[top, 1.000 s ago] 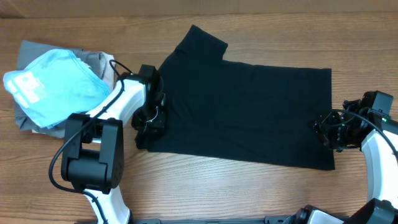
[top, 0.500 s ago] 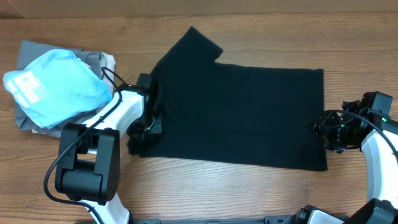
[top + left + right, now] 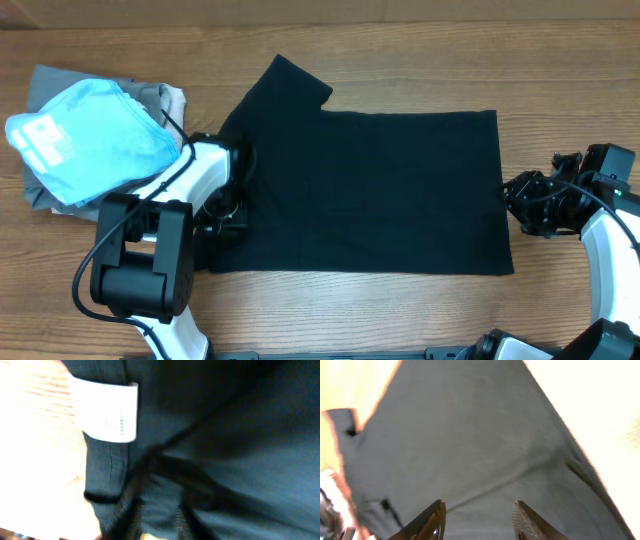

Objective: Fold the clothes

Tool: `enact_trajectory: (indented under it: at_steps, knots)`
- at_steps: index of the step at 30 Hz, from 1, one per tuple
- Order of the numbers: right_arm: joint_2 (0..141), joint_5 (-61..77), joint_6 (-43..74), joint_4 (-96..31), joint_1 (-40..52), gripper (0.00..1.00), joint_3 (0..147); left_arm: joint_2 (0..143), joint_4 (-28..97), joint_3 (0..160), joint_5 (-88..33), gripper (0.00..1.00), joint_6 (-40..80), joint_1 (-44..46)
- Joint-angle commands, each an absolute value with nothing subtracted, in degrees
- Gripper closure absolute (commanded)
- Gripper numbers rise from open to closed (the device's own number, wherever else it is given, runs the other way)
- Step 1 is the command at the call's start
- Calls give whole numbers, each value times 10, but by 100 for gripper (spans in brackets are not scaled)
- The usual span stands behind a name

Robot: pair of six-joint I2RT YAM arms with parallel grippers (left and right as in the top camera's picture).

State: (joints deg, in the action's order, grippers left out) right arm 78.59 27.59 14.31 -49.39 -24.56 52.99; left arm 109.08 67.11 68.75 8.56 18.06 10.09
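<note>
Wooden table (image 3: pixel 420 50) fills the overhead view, its grain running left to right. Across its middle the black T-shirt (image 3: pixel 370 190) lies flat as a long dark rectangle, one short sleeve (image 3: pixel 290 85) jutting toward the far edge. The small white tag (image 3: pixel 105 412) shows in the left wrist view at the shirt's neck edge, right beside bare wood.

At the far left of the table a light blue garment (image 3: pixel 85 140) with white print is heaped on top of grey folded garments (image 3: pixel 45 85), well apart from the shirt.

The left gripper (image 3: pixel 225 215) sits on the shirt's left edge. Its view is blurred and dark, but its fingers are slightly apart. The right gripper (image 3: pixel 480 522) is just beside the shirt's right edge, its fingers (image 3: pixel 432 520) spread, with fabric visible beyond the gap.
</note>
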Motion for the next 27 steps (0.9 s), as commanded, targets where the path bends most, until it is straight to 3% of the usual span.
enact_trajectory:
  at_steps: [1, 5, 9, 16, 27]
  knots:
    - [777, 360, 104, -473, -248, 51, 542, 1053, 694, 775, 8, 59, 141, 98]
    - [777, 378, 104, -456, -246, 51, 552, 1044, 735, 881, -46, 46, 83, 98]
    - [778, 368, 121, -431, -235, 41, 573, 1045, 709, 965, -46, 32, 50, 99]
    - [828, 361, 209, -340, -211, 35, 607, 1077, 580, 1014, -91, 30, 38, 99]
    - [1019, 360, 215, -288, -199, 32, 729, 1283, 436, 1159, -139, 24, 38, 99]
